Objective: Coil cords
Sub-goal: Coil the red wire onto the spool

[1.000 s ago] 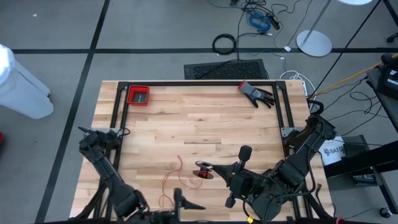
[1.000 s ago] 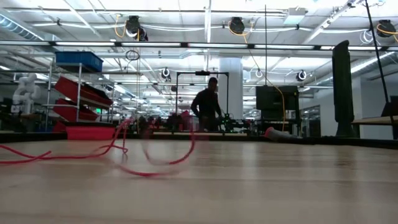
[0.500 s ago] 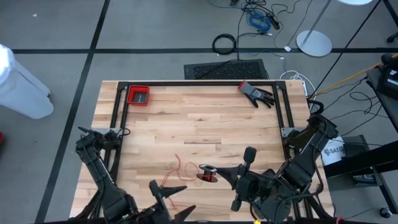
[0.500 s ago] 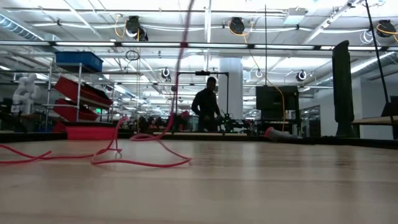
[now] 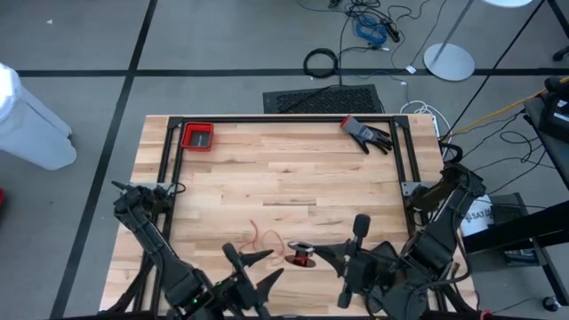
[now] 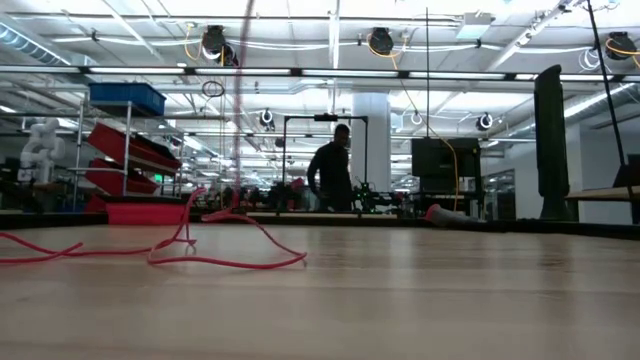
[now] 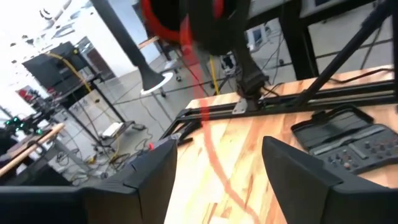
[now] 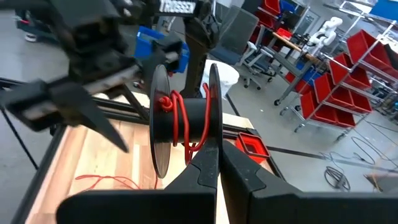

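Observation:
A black spool (image 5: 300, 259) with two round flanges hangs over the table's near middle, with thin red cord wound on its hub (image 8: 186, 124). My right gripper (image 5: 316, 255) is shut on it. From the spool a red strand (image 7: 198, 93) drops to loose loops of cord (image 5: 260, 236) lying on the wood, also seen in the low view (image 6: 225, 262). My left gripper (image 5: 267, 265) stands open just left of the spool, level and pointing at it. Its fingers stand on either side of the hanging strand (image 7: 219, 149); whether it touches them I cannot tell. My right gripper pinches the rim of one spool flange (image 8: 212, 134) between its two fingertips (image 8: 214, 152). It comes nearly level from the table's right side. The spool is lifted clear of the table with its flanges upright and its axis level; cord trails down from the hub.
A red bin (image 5: 197, 136) sits at the far left corner and a black glove (image 5: 366, 133) at the far right. A black metal frame (image 5: 284, 118) runs round the tabletop. A person (image 6: 330, 170) stands far behind the table.
My left gripper has swung from the near edge toward the spool and turned to point at it, staying open. The spool in my right gripper has drifted slightly toward the near right. The loose cord's long near-edge trail has gone; small loops now lie by the spool.

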Controlling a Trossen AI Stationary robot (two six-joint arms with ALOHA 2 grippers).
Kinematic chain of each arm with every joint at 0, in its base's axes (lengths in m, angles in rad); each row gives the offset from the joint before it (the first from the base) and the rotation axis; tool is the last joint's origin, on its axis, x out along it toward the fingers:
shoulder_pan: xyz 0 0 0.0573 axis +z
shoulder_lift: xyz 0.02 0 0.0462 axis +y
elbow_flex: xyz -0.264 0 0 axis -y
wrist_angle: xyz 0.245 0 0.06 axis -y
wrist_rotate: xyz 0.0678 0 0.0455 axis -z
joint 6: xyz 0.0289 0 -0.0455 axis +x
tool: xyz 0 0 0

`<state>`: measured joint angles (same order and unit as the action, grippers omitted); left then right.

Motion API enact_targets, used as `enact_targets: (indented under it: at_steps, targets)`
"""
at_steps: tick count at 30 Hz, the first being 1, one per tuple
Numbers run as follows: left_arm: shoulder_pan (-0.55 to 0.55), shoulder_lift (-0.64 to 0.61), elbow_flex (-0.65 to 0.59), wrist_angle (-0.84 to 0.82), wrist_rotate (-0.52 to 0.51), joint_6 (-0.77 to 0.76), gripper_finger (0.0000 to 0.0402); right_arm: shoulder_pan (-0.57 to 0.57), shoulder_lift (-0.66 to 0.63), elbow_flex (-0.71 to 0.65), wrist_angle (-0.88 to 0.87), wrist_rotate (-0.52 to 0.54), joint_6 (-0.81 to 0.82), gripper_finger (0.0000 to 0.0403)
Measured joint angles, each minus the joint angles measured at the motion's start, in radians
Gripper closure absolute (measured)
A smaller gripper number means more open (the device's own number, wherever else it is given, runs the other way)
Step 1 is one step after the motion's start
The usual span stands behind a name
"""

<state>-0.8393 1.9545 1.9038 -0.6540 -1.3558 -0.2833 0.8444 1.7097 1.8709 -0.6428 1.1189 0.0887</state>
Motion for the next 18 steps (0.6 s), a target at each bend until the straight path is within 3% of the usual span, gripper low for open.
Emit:
enact_targets:
  at_steps: [8,18]
  targets:
    - [0.008,0.000,0.000,-0.075,-0.002,-0.076,0.0176,0.016,-0.004,0.001,0.041,0.000,-0.039,0.0403]
    - [0.018,0.000,0.000,-0.099,0.047,-0.079,0.0236,0.015,-0.004,0.001,0.042,0.000,-0.041,0.0403]
